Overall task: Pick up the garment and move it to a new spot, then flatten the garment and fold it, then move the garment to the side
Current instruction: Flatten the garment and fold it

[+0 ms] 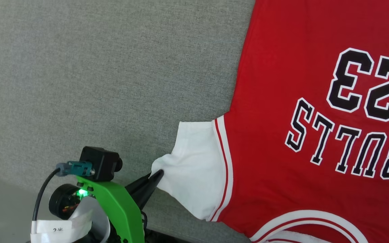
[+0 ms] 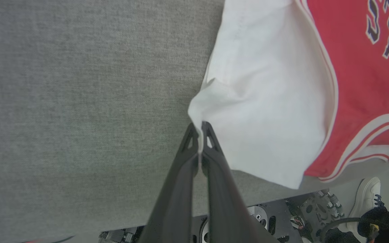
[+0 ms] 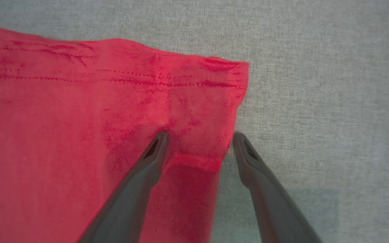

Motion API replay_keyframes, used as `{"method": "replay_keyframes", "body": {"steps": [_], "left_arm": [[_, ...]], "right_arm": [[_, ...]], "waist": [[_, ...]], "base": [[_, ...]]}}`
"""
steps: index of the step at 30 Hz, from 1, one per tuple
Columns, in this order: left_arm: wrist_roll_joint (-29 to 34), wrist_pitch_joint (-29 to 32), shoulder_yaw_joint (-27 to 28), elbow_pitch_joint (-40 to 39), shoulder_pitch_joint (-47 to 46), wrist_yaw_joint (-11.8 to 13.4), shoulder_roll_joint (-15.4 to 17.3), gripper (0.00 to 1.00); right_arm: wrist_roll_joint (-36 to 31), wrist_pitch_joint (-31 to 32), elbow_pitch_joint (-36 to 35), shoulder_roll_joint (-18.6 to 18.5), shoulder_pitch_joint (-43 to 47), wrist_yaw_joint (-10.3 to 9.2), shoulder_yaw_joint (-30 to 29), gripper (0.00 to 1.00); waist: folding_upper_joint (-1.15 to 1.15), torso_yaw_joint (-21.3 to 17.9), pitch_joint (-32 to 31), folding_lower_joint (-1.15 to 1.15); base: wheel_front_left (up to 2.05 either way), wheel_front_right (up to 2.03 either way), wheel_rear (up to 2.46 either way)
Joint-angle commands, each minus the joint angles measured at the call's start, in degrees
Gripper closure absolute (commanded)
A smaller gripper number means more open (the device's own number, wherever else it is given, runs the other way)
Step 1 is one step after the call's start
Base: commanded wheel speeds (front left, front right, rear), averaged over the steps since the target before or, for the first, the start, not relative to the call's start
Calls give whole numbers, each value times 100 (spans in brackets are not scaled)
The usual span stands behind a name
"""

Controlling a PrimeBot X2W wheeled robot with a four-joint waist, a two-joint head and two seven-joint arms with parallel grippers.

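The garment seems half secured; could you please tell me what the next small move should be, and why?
Probably close the right tool on the red side edge of the garment near the hem corner. Its fingers stand open astride that edge, one on cloth, one on the grey surface, while the left tool is shut on the white sleeve.
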Motion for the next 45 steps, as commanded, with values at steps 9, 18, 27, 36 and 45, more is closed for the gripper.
{"method": "replay_keyframes", "body": {"steps": [9,18,27,36,45], "left_arm": [[44,-124,-23,226,-254,-107,-94,100],[36,-199,61,320,-269,-111,-58,100],[40,-102,167,391,-211,54,42,100],[-85,-130,164,714,31,173,-47,100],[-188,-282,160,936,404,260,-141,100]], "right_arm": [[-26,-163,421,83,69,-4,206,100],[119,-425,544,84,429,-4,284,100],[414,-797,602,156,1235,-4,381,100],[753,-1262,621,242,2229,-4,403,100],[1236,-1291,173,137,3379,-4,459,100]], "waist": [[0,178,169,-1],[0,-2,-195,-1],[0,-481,-903,-1],[0,-990,-1738,-1],[0,-1464,-2548,-1]], "base": [[0,0,0],[0,0,0],[0,0,0],[0,0,0],[0,0,0]]}}
